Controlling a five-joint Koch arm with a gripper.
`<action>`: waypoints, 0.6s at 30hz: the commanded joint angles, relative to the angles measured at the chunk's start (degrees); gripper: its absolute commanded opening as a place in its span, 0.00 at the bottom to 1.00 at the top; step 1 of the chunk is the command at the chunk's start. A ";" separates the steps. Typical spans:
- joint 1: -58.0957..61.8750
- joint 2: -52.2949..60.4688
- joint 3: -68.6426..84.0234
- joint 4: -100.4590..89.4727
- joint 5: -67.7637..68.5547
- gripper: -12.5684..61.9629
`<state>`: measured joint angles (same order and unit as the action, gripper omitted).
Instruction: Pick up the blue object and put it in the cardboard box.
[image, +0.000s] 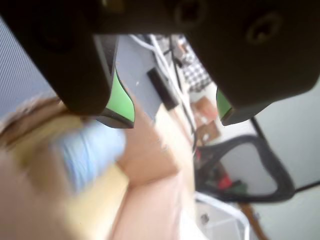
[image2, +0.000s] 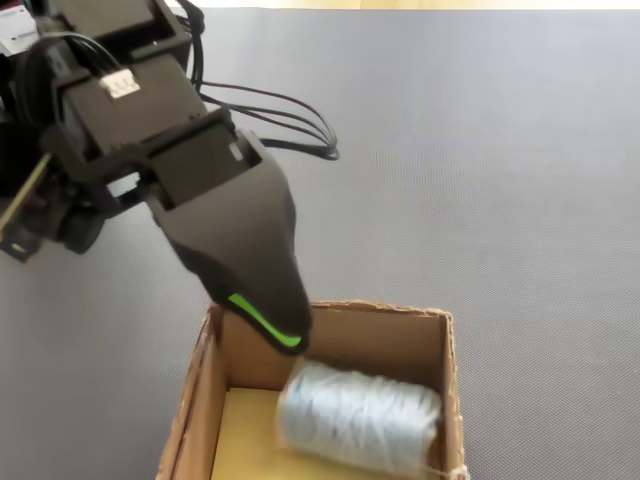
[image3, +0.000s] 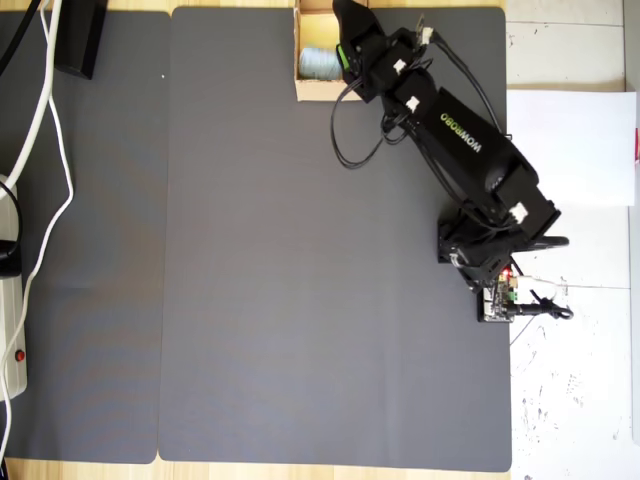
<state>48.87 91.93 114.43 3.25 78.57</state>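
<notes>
The blue object (image2: 360, 415), a pale blue-white wound roll, lies on its side inside the cardboard box (image2: 400, 340), against the far wall. The overhead view shows the box (image3: 320, 92) at the mat's top edge with the roll (image3: 318, 62) in it. My gripper (image: 174, 119) hangs just above the box and is open, its green-lined jaws wide apart with nothing between them. In the wrist view the roll (image: 90, 150) is blurred, below the left jaw and apart from it. In the fixed view one green-edged fingertip (image2: 285, 338) is at the box's rear rim, just above the roll.
A dark grey mat (image3: 250, 250) covers the table. White cables (image3: 45, 130) and a black block (image3: 80, 35) are at the left. A white sheet (image3: 570, 150) lies right of the arm base (image3: 495, 260). Black wires (image2: 290, 115) trail behind the arm.
</notes>
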 joint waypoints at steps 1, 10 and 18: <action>-1.23 3.69 -2.02 -1.05 1.23 0.60; -14.94 16.44 9.84 -1.67 2.29 0.63; -29.18 27.95 21.36 -2.37 2.55 0.64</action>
<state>19.86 118.39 139.22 3.25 79.80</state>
